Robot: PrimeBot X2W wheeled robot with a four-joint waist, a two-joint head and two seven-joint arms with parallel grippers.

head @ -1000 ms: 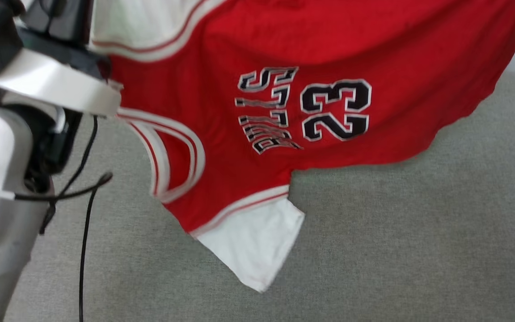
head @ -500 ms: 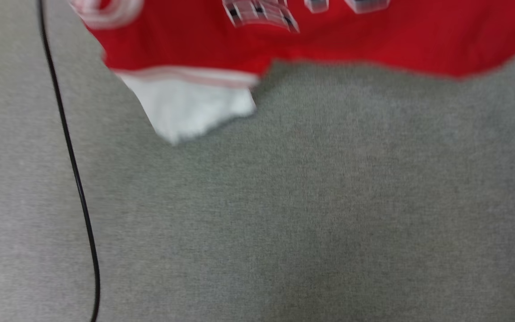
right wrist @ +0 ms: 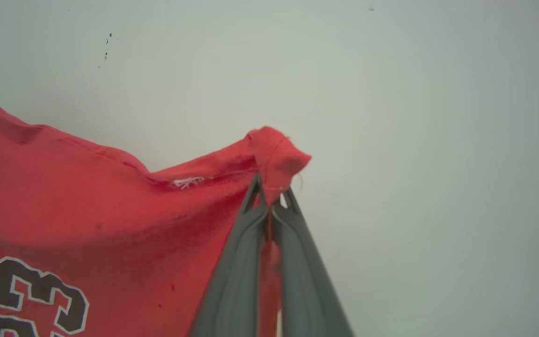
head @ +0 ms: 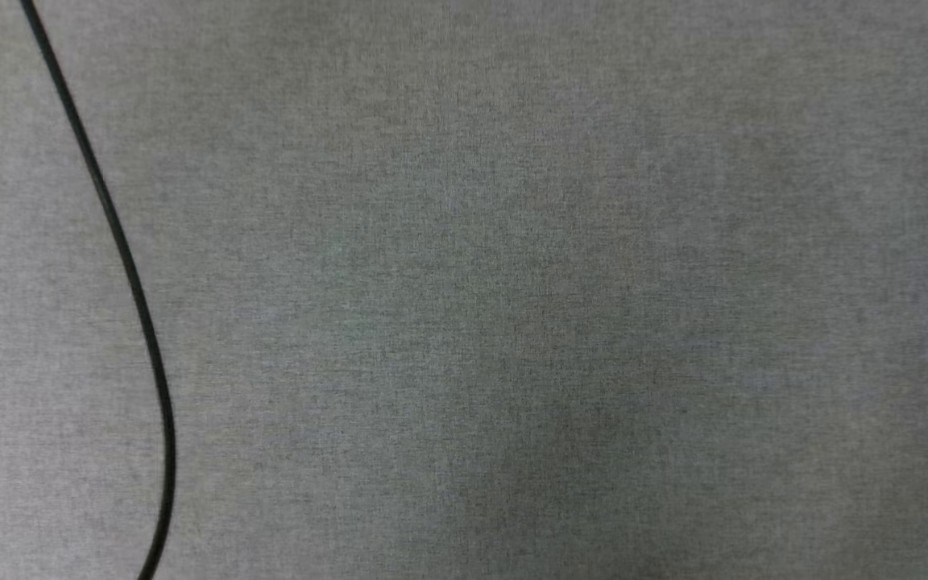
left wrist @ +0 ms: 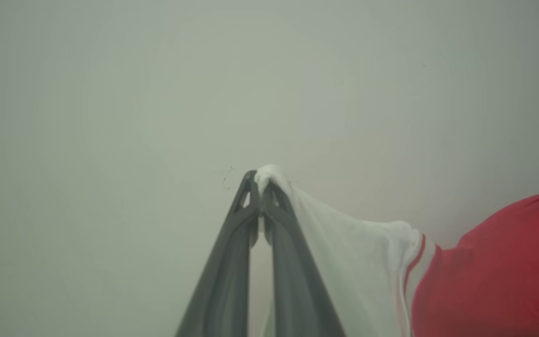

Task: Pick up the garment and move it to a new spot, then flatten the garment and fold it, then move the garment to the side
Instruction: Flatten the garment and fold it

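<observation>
garment: soft red T-shirt, held up in the air, not laid flat. Right wrist view: red hem corner bunched and clamped between the tips of the right claw, with a nub of cloth poking past them. The hem edge sags away to the left, with a small white mark near it, tag or stitching. Black white-outlined numeral print at lower left. Left wrist view: tip of the white sleeve pinched in the left claw. The sleeve drapes down to the right, with thin red-and-white stripes at the seam, then the red body.
</observation>
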